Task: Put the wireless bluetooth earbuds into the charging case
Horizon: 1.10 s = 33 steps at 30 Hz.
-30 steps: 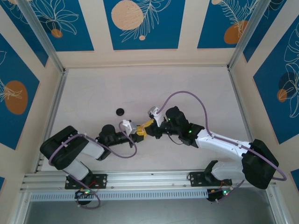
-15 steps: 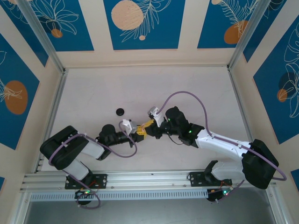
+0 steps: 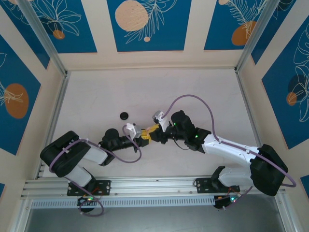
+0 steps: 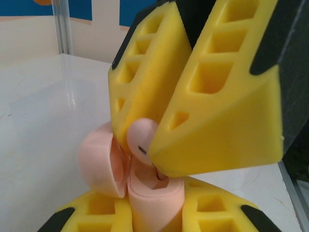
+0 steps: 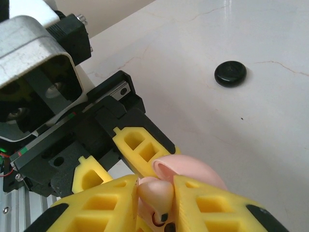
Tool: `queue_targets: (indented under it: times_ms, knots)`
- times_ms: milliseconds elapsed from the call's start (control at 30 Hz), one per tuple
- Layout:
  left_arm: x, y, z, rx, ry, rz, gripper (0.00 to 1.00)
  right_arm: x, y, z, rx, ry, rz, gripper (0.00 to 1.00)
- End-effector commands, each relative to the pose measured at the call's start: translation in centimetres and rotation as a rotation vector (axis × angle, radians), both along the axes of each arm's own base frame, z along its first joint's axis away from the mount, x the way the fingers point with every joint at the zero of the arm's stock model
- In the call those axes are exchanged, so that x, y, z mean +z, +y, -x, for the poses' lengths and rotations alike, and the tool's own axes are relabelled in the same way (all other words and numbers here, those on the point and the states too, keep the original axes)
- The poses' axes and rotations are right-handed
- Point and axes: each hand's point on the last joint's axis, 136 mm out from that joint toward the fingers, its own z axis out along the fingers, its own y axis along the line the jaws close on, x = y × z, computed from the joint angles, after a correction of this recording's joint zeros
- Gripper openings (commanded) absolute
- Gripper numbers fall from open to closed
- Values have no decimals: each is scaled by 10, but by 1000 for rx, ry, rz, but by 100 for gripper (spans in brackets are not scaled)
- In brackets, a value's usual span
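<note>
Pink earbud [image 5: 157,193] in right end effector [image 5: 154,186]

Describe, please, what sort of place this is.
Probably a robot test cell: a pale table framed by aluminium rails, blue leaf-print panels as walls, with a left arm and right arm.

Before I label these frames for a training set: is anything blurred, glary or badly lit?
Top external: even, soft light, no glare, faint shadows; the black disc is distinct. Left wrist: the pink earbud is fairly sharp, the charging case below it softer, the backdrop blurred. Right wrist: the same earbud looks soft up close; the table carries a mild sheen.
</note>
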Motion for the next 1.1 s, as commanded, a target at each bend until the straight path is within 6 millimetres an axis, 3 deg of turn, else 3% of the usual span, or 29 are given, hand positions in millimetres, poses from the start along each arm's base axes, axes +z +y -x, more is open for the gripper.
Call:
queue_targets:
  times_ms: [0,233,633,900,1067]
  knots:
    - [24,-3,2,-19,-70,54,13,2,1,4,20,-5,6,28]
    - [22,-2,2,-19,-72,40,13,12,1,5,21,-17,-16,37]
    - [1,4,10,-26,-139,-51,13,46,-15,4,18,43,-121,40]
    - [-12,9,12,-20,-134,-128,13,39,-26,-8,4,173,-118,40]
    - [-14,12,13,-12,-129,-161,13,13,-53,-28,-144,279,-12,40]
